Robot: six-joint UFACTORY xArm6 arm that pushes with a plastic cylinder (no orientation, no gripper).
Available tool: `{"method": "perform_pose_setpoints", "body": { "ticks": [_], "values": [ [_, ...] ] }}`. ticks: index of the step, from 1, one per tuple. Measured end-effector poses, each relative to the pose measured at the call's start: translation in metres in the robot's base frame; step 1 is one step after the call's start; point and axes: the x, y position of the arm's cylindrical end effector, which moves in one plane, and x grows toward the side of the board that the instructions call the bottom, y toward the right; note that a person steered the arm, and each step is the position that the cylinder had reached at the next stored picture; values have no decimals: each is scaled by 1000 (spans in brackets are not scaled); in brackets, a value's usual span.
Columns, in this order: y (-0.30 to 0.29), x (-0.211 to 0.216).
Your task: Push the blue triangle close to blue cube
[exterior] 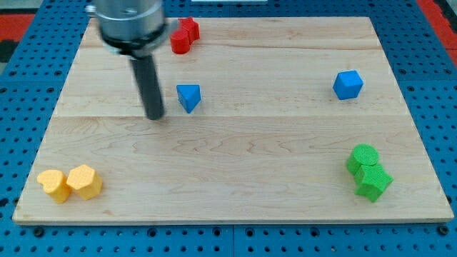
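Nearest the view's bottom, at the left, two yellow blocks lie touching on the pale wooden worktop [235, 171]: a yellow heart-shaped block [54, 184] and, on its right, a yellow hexagonal block [85, 181]. At the bottom right, a green round block [363, 157] sits touching a green star-shaped block [373, 183] just below it.

Further up, left of centre, my tip [155, 116] rests on the worktop at the end of my straight dark rod. I carry no jaws, so there is no spread or pinch to report. My tip stands just to the view's left of the small blue triangular block [188, 96], with a narrow strip of bare wood showing between them; I judge them apart, not touching.

The blue triangular block lies left of centre in the upper half of the worktop. Its flat top face reads as a triangle, one broad edge toward the view's top and its sharp corner pointing toward the view's bottom. Its long axis I cannot tell with confidence.

The blue cube [348, 84] sits well apart from it, far over to the view's right, at about the same height in the view, turned corner-on.

Farthest, near the top edge, a red block of irregular shape [184, 35] lies just right of my arm's grey housing [128, 25].
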Motion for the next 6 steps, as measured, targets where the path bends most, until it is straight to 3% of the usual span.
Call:
{"method": "perform_pose_setpoints", "body": {
  "ticks": [2,5,6],
  "values": [
    [104,-35],
    [277,-33],
    [280,-33]
  ]
}}
